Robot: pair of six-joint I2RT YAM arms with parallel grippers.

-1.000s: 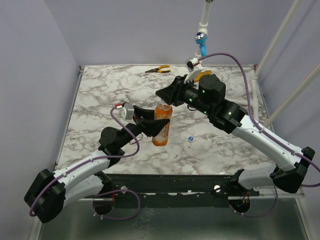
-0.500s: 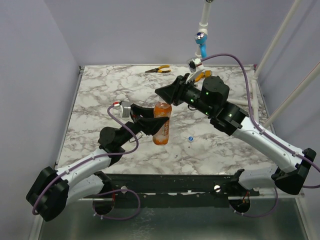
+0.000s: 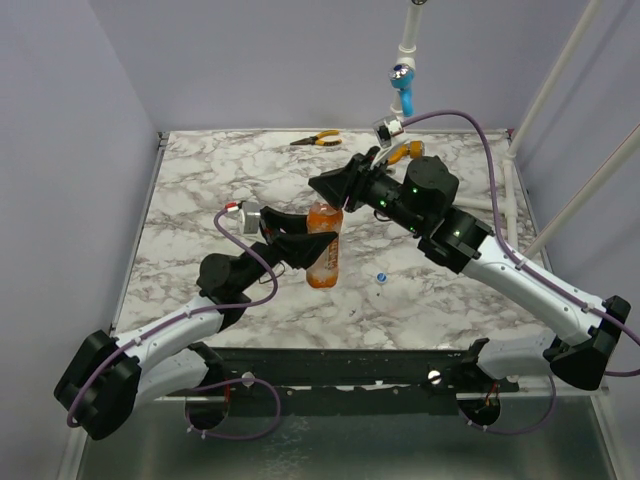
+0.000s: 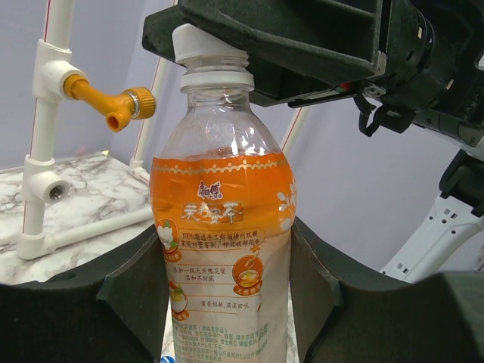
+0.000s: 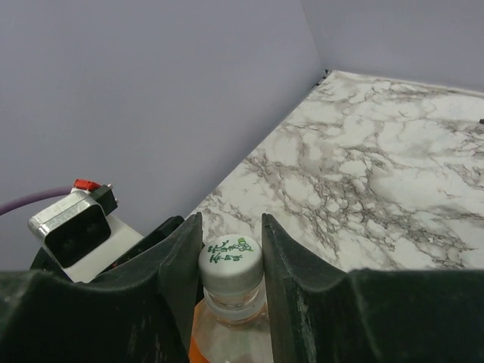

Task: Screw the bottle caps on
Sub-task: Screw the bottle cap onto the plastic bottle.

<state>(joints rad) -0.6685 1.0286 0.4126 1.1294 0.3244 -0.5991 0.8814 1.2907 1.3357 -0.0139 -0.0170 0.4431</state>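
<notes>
Marble-patterned white tabletop [image 3: 200,190] from above: our left gripper [image 3: 316,250] holds the slim clear plastic bottle of orange drink [image 3: 326,258] tilted mid-table, right gripper [image 3: 332,188] at its neck. Open room all round, edges well apart; the tiny blue round plastic cap [image 3: 382,278] lies loose nearby. Left wrist: jaws clamped on the bottle's body, small whitish round plastic cap [image 4: 198,44] looks not fully down, so cross-threading worries us. Right wrist: jaws flank that cap; gripping or just off, we can't tell, so it may slip.
</notes>
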